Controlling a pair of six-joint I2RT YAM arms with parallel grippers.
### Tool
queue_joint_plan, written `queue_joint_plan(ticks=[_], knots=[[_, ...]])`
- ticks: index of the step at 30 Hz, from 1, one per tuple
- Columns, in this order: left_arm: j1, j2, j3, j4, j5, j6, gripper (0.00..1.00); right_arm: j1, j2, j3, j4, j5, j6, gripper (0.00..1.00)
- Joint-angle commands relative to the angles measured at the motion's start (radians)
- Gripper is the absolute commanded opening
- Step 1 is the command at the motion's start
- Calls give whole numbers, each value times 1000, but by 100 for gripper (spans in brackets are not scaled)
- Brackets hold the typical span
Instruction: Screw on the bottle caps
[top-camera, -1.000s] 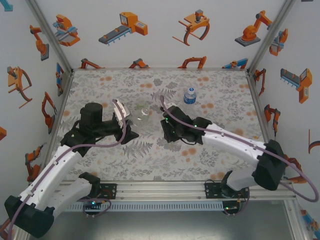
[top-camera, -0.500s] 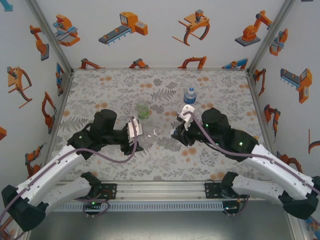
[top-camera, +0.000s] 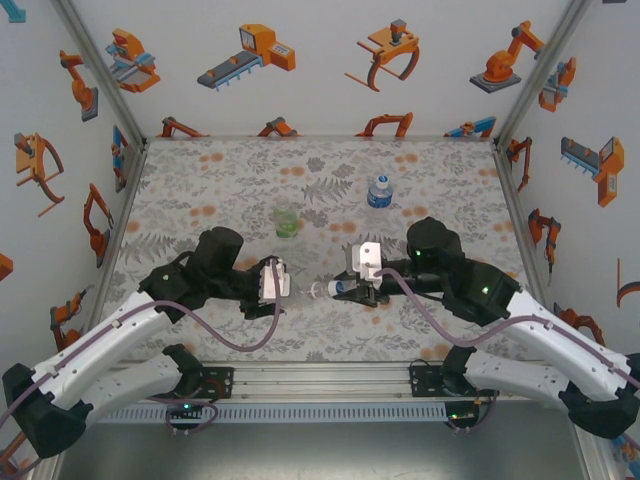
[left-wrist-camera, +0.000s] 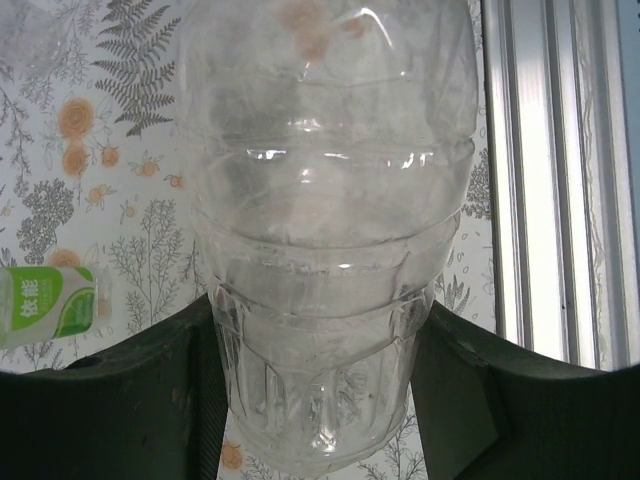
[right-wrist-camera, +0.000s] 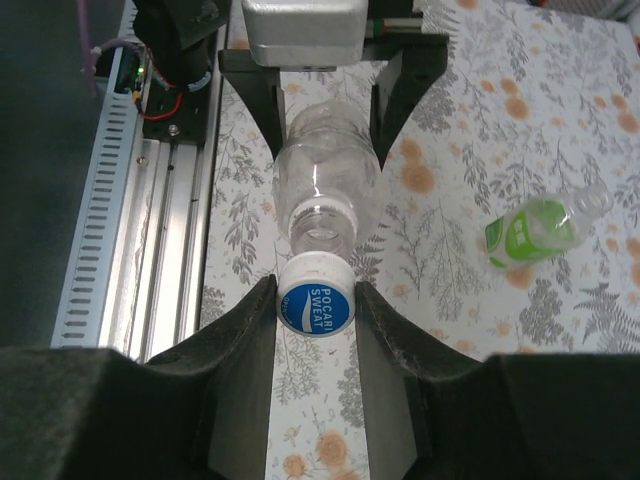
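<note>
My left gripper is shut on the base of a colourless bottle, held tilted with its mouth pointing up and to the right. In the left wrist view the bottle sits between the dark fingers. My right gripper is shut on a white cap with a blue printed top. The cap sits right at the bottle's open mouth; whether they touch I cannot tell. A green-tinted bottle stands behind them. A blue-labelled bottle stands further back right.
The aluminium rail runs along the near table edge, close below both grippers. Printed walls close in the left, right and back sides. The green bottle is about a hand's width beyond the held one.
Both arms have swung toward the near middle of the table. The left gripper's bottle and the right gripper's cap have come together, mouth to cap.
</note>
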Motion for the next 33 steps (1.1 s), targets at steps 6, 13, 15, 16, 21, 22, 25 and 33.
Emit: queue_joint_plan(ticks=[6,13,15,16,21,22,25,33], knots=[[-7,-11,-9,-25,29,53,0,19,26,-10,90,-60,-74,9],[-7,-12,-7,-26,43,55,0,26,43,-28,96,-71,-74,9],[-7,-14,-7,-24,46,54,0,29,43,-38,93,-68,-74,9],[-8,-16,-6,-24,46,54,0,30,42,-41,94,-66,-74,9],[-7,-14,-4,-24,45,51,0,41,36,-59,98,-29,-74,9],[-7,-14,-4,-24,46,50,0,42,34,-62,101,-21,-74,9],[-7,-15,-4,-20,45,45,0,46,30,-72,119,-4,-73,9],[-7,-16,-2,-10,45,24,0,54,21,-95,155,31,-71,8]])
